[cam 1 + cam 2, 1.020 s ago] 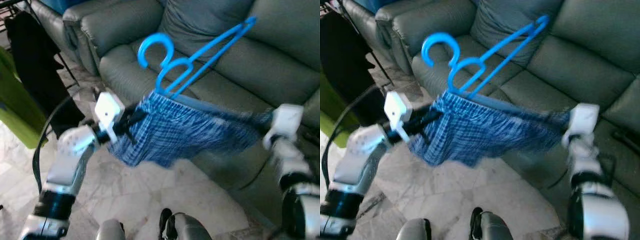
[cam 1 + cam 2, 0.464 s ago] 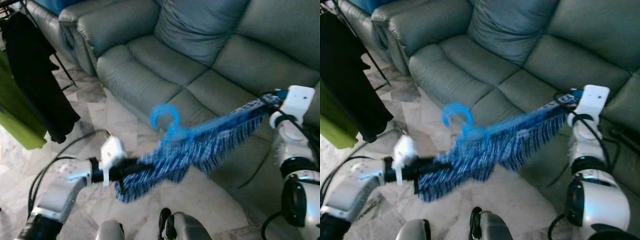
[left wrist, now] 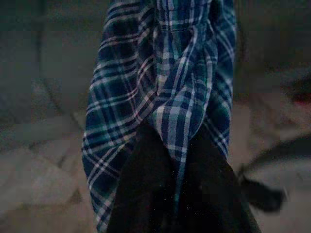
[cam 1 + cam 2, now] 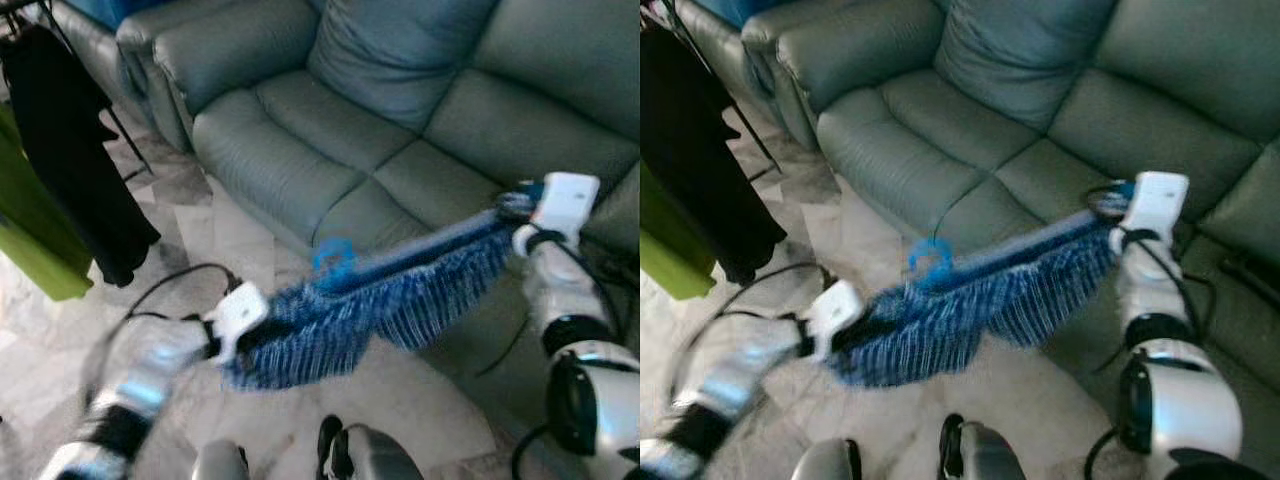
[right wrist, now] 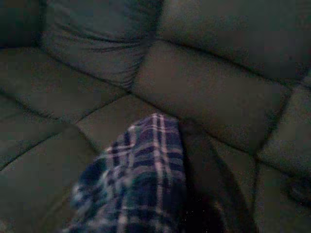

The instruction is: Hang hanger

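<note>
A home living room around me: grey-green leather sofa (image 4: 400,110), marble-tile floor (image 4: 200,230), and clothes hung on a rack (image 4: 60,170).

The blue hanger (image 4: 333,258) has dropped from above the shorts (image 4: 380,305) to lie low against them; the cloth now stretches flatter.

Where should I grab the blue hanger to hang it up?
Grip the blue hanger at the neck just below its hook, coming from above: the hook pokes up above the plaid shorts, which cover its bars. Both the left hand and the right hand are pinching the shorts, so one must let go first.
</note>
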{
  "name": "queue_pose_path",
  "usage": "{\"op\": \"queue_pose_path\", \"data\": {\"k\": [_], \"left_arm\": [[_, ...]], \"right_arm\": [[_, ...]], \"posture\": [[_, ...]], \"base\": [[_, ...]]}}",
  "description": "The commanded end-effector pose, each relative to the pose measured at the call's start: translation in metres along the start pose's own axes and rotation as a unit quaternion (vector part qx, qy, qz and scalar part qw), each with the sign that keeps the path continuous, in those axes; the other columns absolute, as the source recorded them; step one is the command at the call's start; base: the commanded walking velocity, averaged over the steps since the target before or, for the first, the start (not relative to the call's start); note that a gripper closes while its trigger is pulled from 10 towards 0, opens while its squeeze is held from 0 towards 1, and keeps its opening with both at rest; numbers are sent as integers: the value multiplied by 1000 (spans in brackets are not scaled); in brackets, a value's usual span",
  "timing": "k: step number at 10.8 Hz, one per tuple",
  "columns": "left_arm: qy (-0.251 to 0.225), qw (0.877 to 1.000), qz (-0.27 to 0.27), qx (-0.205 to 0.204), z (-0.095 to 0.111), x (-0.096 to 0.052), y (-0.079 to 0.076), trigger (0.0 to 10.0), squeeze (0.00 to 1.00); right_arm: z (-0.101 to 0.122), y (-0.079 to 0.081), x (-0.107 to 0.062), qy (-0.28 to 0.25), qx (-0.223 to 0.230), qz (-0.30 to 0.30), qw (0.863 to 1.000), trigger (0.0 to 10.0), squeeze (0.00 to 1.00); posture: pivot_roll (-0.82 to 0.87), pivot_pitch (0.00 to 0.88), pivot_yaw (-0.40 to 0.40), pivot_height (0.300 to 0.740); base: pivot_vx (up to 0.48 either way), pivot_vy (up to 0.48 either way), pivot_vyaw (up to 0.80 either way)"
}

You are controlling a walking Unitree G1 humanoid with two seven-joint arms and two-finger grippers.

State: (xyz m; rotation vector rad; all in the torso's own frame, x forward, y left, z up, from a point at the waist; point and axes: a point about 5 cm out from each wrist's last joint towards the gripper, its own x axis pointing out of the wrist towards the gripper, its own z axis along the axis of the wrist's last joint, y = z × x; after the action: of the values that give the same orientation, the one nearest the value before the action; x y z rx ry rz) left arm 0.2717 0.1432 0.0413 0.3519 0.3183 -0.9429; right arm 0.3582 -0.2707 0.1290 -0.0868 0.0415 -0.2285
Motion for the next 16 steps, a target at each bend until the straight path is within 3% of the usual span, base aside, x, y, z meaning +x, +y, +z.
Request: {"op": "queue_pose_path", "data": {"k": [1, 2, 3, 4, 5, 7, 8, 9, 10, 11, 12, 13, 14, 15, 16], "left_arm": [[8, 999, 30, -14, -7, -3, 5, 0, 0], [19, 998, 58, 1, -11, 0, 6, 0, 0], [10, 996, 84, -13, -12, 3, 9, 0, 0], [-35, 990, 125, -51, -4, 5, 15, 0, 0], [-44, 986, 154, -54, -1, 4, 22, 0, 0], [-22, 977, 210, -45, -8, -3, 34, 0, 0], [-22, 973, 226, -39, -8, -2, 36, 0, 0], [-38, 969, 241, -44, -2, 4, 35, 0, 0], [-52, 967, 242, -56, 1, 7, 34, 0, 0], [-84, 961, 249, -84, 12, 16, 32, 0, 0], [-100, 956, 255, -101, 16, 19, 33, 0, 0], [-107, 952, 264, -114, 18, 20, 35, 0, 0], [-112, 947, 274, -125, 19, 19, 38, 0, 0], [-112, 947, 275, -124, 18, 18, 39, 0, 0], [-112, 945, 279, -128, 17, 16, 41, 0, 0]], "right_arm": [[13, 2, 3, -28, -7, 13, 1000, 0, 0], [17, 11, 4, -38, -21, 37, 998, 0, 0], [20, 20, 5, -49, -30, 63, 996, 0, 0], [24, 35, 4, -68, -55, 108, 990, 0, 0], [24, 40, 3, -70, -59, 127, 988, 0, 0], [19, 41, 0, -63, -59, 140, 986, 0, 0], [16, 52, -3, -64, -53, 160, 984, 0, 0], [14, 70, -5, -65, -37, 179, 981, 0, 0], [14, 78, -7, -65, -31, 189, 979, 0, 0], [12, 113, -14, -60, 22, 240, 969, 0, 0], [8, 138, -25, -47, 38, 305, 951, 0, 0], [-9, 171, -52, -8, 23, 447, 894, 0, 0], [-39, 179, -91, 26, -57, 586, 808, 0, 0], [-50, 173, -99, 43, -74, 601, 795, 0, 0], [-62, 162, -102, 67, -107, 599, 791, 10000, 0]], "posture": [[13, 153, -86, 740], [14, 155, -86, 740], [14, 155, -86, 740], [18, 155, -85, 740], [18, 155, -85, 740], [18, 155, -83, 740], [13, 157, -80, 740], [13, 157, -80, 740], [15, 155, -79, 740], [18, 153, -81, 740], [19, 153, -83, 740], [19, 152, -85, 740], [19, 153, -88, 740], [18, 154, -88, 740], [12, 156, -89, 740]], "base": [[0, 0, 0], [0, 0, 0], [0, 0, 0], [0, 0, 0], [0, 0, 0], [0, 0, 0], [0, 0, 0], [0, 0, 0], [0, 0, 0], [0, 0, 0], [0, 0, 0], [0, 0, 0], [0, 0, 0], [0, 0, 0], [0, 0, 0]]}}
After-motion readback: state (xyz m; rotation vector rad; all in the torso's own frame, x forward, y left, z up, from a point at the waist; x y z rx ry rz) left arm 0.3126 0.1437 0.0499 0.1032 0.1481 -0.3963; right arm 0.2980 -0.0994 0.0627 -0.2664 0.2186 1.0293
